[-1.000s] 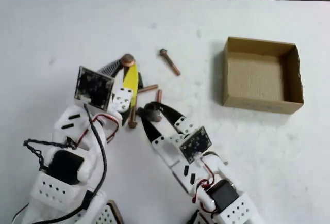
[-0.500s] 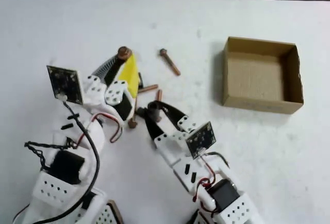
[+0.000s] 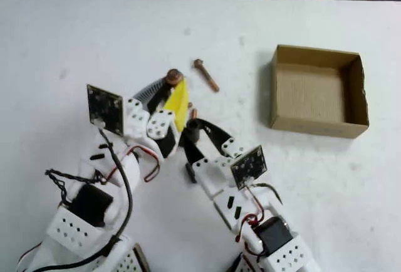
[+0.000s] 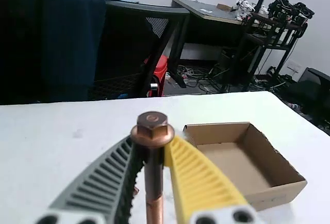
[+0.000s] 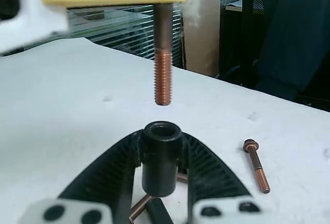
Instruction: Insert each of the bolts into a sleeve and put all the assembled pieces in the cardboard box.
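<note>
My left gripper (image 3: 170,89) (image 4: 152,154) is shut on a copper bolt (image 4: 152,170) (image 3: 174,76), held upright between its grey and yellow fingers with the hex head on top. Its threaded tip (image 5: 163,82) hangs a little above a black sleeve (image 5: 162,157) (image 3: 192,130), apart from it. My right gripper (image 3: 197,135) (image 5: 162,164) is shut on that sleeve, which stands upright with its bore facing up. Another bolt (image 3: 206,74) (image 5: 256,165) lies loose on the table. The open cardboard box (image 3: 318,90) (image 4: 242,157) stands at the right.
More copper bolts (image 5: 140,206) and a black sleeve (image 3: 190,172) lie on the white table (image 3: 75,40) under and beside the two grippers. A dark chair (image 4: 62,38) stands beyond the table's far edge.
My left gripper has carried the bolt to the right, over the sleeve. The right gripper has shifted slightly up and right with the sleeve.
</note>
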Available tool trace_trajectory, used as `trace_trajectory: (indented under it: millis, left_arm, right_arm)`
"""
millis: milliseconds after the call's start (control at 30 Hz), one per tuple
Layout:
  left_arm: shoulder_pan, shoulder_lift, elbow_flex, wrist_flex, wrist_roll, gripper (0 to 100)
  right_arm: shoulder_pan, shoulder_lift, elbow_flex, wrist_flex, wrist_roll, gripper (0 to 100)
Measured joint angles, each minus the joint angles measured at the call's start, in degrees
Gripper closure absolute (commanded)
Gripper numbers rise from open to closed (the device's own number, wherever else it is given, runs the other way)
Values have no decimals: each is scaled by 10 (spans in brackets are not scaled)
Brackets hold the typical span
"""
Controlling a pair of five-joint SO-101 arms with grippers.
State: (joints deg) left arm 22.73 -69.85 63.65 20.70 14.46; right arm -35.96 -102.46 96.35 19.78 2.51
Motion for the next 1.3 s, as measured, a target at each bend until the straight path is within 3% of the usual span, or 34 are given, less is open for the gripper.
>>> trace_trajectory:
  millis: [367,600,1300]
  left_arm:
    - [27,-95,41,0,-8,978]
    - [30,-106,64,0,-8,978]
    - [62,-127,98,-1,-9,978]
  right_arm:
    - [4,0,0,19,13,981]
    - [4,0,0,19,58,981]
    - [1,1,0,19,60,981]
